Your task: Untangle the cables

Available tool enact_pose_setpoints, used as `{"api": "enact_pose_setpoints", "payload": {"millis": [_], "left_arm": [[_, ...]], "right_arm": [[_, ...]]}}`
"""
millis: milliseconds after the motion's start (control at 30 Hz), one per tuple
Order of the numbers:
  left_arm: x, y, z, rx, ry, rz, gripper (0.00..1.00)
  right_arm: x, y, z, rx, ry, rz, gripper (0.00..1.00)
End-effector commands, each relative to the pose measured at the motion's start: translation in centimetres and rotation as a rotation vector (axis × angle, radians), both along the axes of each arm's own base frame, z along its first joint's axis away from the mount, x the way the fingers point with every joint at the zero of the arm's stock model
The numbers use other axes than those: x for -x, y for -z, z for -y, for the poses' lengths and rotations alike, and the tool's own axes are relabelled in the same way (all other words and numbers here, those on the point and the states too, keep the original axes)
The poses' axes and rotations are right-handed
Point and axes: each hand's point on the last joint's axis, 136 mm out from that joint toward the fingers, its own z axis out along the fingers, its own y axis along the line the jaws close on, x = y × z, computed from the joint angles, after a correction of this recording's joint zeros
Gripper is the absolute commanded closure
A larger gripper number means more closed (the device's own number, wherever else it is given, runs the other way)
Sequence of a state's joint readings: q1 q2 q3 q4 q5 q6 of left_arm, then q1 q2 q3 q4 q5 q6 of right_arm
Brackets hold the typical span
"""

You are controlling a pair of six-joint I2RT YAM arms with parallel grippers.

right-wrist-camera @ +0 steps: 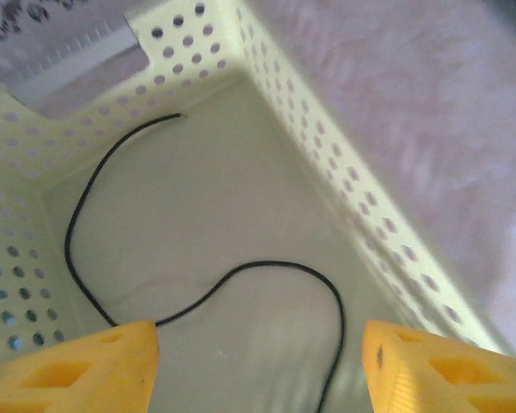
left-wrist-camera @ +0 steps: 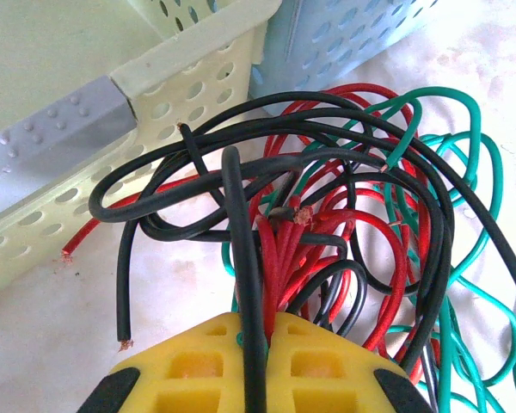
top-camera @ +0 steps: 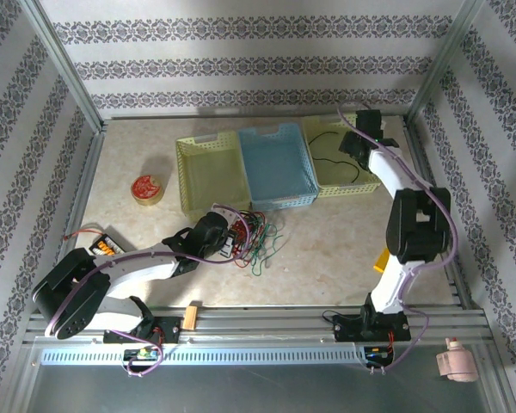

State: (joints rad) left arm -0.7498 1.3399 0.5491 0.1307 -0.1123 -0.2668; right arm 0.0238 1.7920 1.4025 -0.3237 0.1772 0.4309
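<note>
Cables (left-wrist-camera: 279,249) before you: a red, green, black snarl; left gripper (left-wrist-camera: 254,334) pinches several strands; right gripper (right-wrist-camera: 258,344) spread wide.

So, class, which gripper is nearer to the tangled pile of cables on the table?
Left. The left gripper is right at the tangled cables, shut on several strands. The right gripper hangs open over the far-right yellow basket, which holds one black cable.

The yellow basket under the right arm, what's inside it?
One black cable lies looped on the floor of the yellow basket. The right arm covers part of the right side, so that bit is hidden.
</note>
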Motion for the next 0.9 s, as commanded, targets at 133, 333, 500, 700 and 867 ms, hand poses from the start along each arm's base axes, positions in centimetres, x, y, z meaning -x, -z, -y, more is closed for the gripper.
{"api": "enact_pose_setpoints", "payload": {"millis": [133,333,500,700,867], "left_arm": [[-0.9,-1.3,0.2,0.046,-0.016,0.054,1.0],[-0.9,-1.9,0.3,0.081,-0.019,0.073,1.0],[-1.0,-2.5,0.4,0.091,-0.025,0.072,1.0],[-1.2,-3.1,0.4,0.106,-0.034,0.083,1.0],[-1.2,-3.1,0.6,0.109,-0.022,0.08,1.0]], "right_arm": [[9.3,-3.5,-15.2,-0.123,-0.572,0.06,0.4],[21.8,1.5,-29.6,-0.307,-1.047,-0.113,0.44],[26.1,5.1,-33.0,-0.262,-1.211,-0.296,0.46],[26.3,6.2,-32.8,-0.272,-1.186,-0.34,0.46],[24.1,6.4,-31.2,-0.264,-1.085,-0.32,0.48]]}}
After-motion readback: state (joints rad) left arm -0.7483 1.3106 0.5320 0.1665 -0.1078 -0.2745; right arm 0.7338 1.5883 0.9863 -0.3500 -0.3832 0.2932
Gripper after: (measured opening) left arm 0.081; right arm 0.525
